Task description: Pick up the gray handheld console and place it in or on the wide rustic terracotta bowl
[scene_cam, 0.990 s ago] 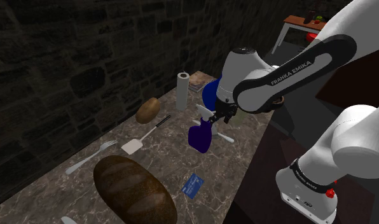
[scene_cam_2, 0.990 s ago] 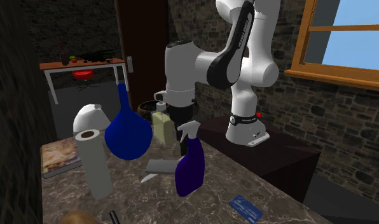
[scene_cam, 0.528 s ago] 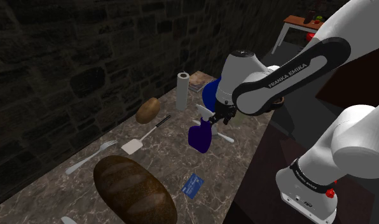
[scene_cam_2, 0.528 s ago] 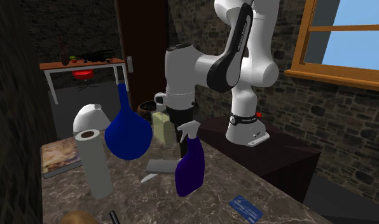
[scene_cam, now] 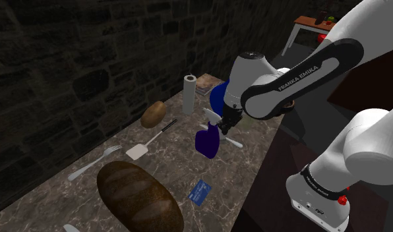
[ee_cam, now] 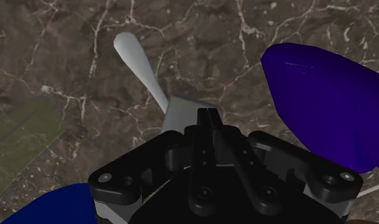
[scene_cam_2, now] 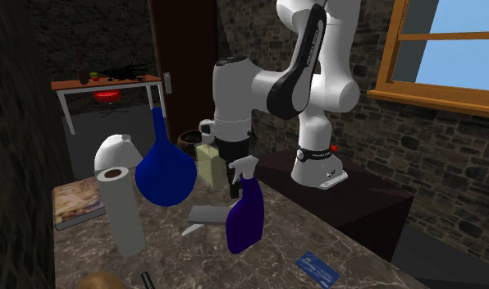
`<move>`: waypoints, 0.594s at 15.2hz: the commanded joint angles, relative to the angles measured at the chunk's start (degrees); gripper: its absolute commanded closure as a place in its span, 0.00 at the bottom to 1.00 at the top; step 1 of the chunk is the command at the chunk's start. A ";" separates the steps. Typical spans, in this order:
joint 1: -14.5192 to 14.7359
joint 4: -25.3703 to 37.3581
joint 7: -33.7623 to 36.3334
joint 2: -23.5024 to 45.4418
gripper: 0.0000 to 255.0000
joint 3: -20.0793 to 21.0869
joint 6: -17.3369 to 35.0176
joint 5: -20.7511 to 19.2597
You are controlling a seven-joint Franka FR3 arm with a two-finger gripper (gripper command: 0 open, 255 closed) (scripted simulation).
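Observation:
The grey console (ee_cam: 182, 109) is a flat grey piece with a pale handle-like end, lying on the marble counter (ee_cam: 67, 51). It also shows as a grey slab (scene_cam_2: 207, 215) beside the blue spray bottle (scene_cam_2: 244, 215), and as a pale shape (scene_cam: 232, 140) in the shoulder view. My gripper (ee_cam: 207, 114) hangs just over its near edge, fingers pressed together. I cannot see anything clasped between them. The gripper (scene_cam_2: 234, 182) stands low behind the spray bottle's trigger. A dark bowl (scene_cam_2: 189, 138) sits behind the arm, partly hidden.
A big blue flask (scene_cam_2: 165, 172) and a pale bottle (scene_cam_2: 207, 162) crowd the gripper. A paper roll (scene_cam_2: 124, 209) and book (scene_cam_2: 75, 201) stand further off. Along the counter lie a bread loaf (scene_cam: 136, 194), spatula (scene_cam: 149, 140), fork (scene_cam: 95, 161) and blue card (scene_cam: 200, 191).
The hand has sunk a little toward the counter beside the spray bottle, and its fingers have come together. Nothing on the counter has shifted.

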 commanded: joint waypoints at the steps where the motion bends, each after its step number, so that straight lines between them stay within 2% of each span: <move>1: 0.00 0.00 0.00 0.00 1.00 0.00 0.00 0.00; 3: 0.00 0.00 0.00 0.00 1.00 0.00 0.00 0.00; 4: 0.00 0.00 0.00 0.00 0.00 0.00 0.00 0.00; 9: -4.05 8.90 3.22 12.46 0.00 -1.74 1.98 -6.67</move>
